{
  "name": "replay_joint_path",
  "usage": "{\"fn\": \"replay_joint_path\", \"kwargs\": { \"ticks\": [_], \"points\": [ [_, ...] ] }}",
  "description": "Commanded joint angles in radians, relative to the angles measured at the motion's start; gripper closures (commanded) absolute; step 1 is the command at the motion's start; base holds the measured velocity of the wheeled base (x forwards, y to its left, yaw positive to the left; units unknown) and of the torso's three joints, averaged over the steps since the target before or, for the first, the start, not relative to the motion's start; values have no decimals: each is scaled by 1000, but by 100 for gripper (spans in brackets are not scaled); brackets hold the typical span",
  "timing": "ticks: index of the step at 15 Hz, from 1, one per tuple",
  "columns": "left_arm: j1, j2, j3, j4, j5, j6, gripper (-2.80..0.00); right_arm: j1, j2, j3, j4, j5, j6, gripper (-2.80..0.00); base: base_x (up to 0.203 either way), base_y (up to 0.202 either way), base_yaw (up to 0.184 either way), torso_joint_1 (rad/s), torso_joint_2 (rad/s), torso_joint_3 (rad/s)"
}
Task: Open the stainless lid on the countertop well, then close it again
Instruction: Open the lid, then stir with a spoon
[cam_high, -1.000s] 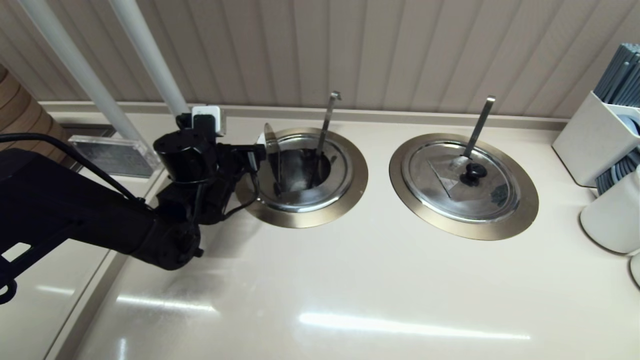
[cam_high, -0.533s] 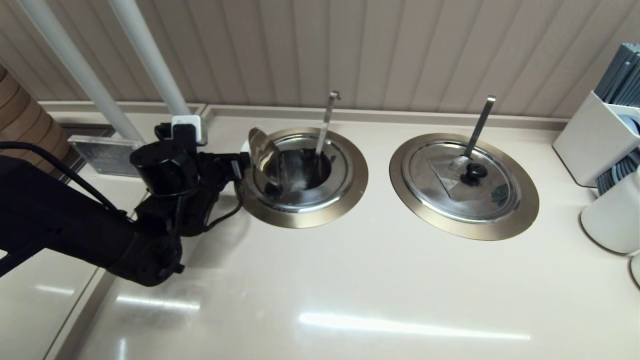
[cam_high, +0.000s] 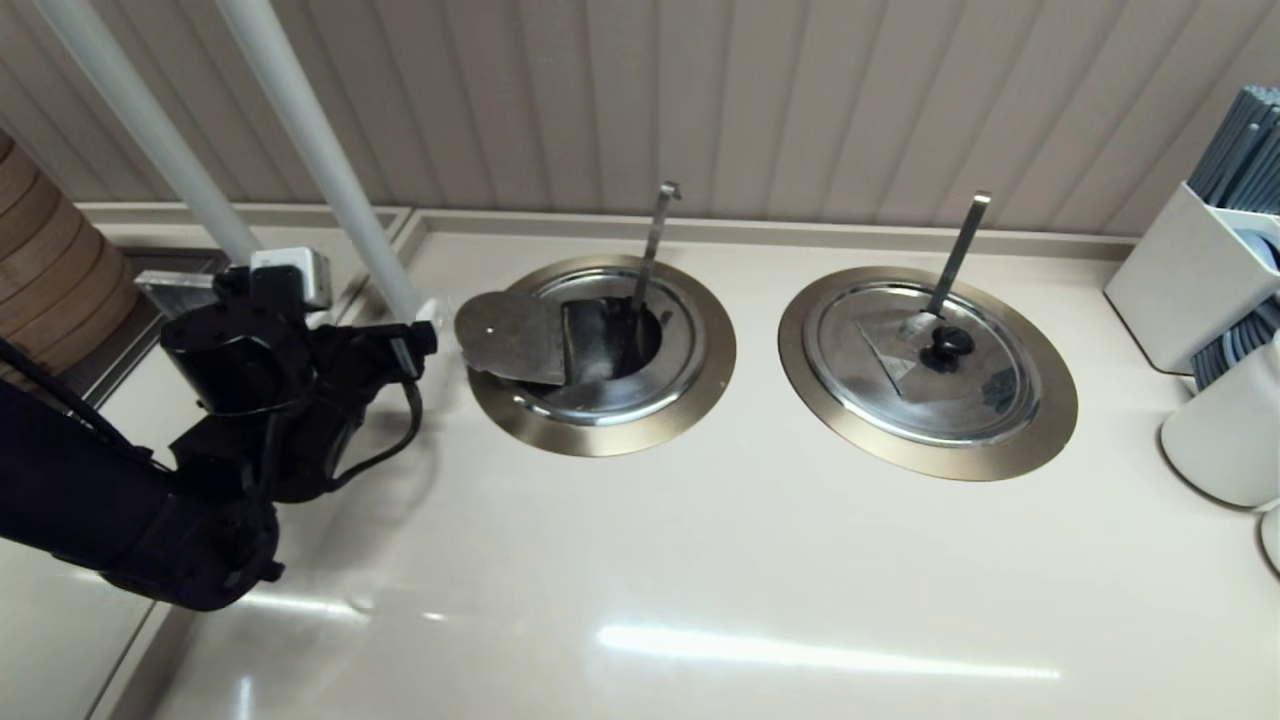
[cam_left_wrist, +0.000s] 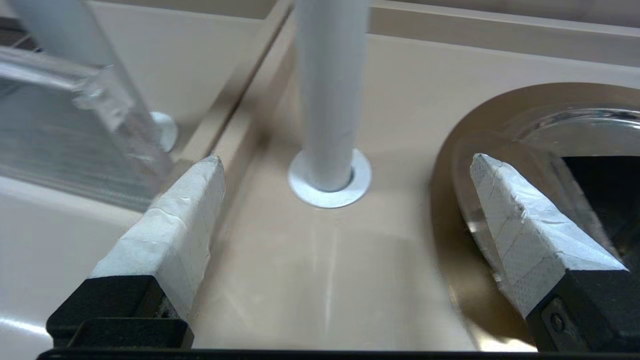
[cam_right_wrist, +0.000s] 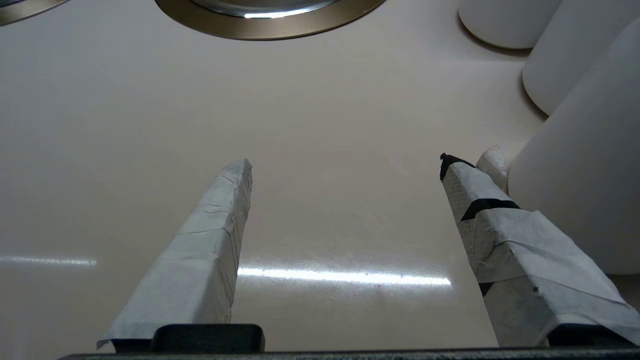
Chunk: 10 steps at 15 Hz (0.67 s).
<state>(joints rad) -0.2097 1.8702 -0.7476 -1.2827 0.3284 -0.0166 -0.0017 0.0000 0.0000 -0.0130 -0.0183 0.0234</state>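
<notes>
A twin lid (cam_high: 925, 358) (closed) sits beside white containers (cam_high: 1190, 280).

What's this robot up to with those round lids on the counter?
Its left gripper, fingers open and empty, sits left of the countertop well. The stainless lid lies tipped over the well's left edge, leaving it partly uncovered, with the ladle standing inside. The twin lid covers its own well. The right gripper hovers open over bare counter.

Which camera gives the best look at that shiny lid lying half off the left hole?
The head view: the stainless lid shows whole, resting across the left edge of the countertop well. The left wrist view catches only a blurred part of it behind an end effector finger. The right wrist view misses it.
</notes>
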Motion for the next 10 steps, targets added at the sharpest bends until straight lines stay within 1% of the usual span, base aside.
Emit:
{"fn": "replay_joint_path", "kwargs": {
  "ticks": [1, 4, 6, 8, 9, 10],
  "points": [
    [40, -50, 39, -9, -12, -4, -280, 0, 2, 6, -1, 0, 0, -280, 0, 0, 0, 0, 0, 0],
    [52, -105, 62, -5, -45, -13, -280, 0, 2, 6, -1, 0, 0, -280, 0, 0, 0, 0, 0, 0],
    [39, -119, 69, 26, -104, -8, -280, 0, 2, 6, -1, 0, 0, -280, 0, 0, 0, 0, 0, 0],
    [-14, -122, 47, 128, -119, -7, -280, 0, 2, 6, -1, 0, 0, -280, 0, 0, 0, 0, 0, 0],
    [-41, -117, 24, 165, -138, -6, -280, 0, 2, 6, -1, 0, 0, -280, 0, 0, 0, 0, 0, 0],
    [-62, -112, -10, 196, -176, -1, -280, 0, 2, 6, -1, 0, 0, -280, 0, 0, 0, 0, 0, 0]
  ]
}}
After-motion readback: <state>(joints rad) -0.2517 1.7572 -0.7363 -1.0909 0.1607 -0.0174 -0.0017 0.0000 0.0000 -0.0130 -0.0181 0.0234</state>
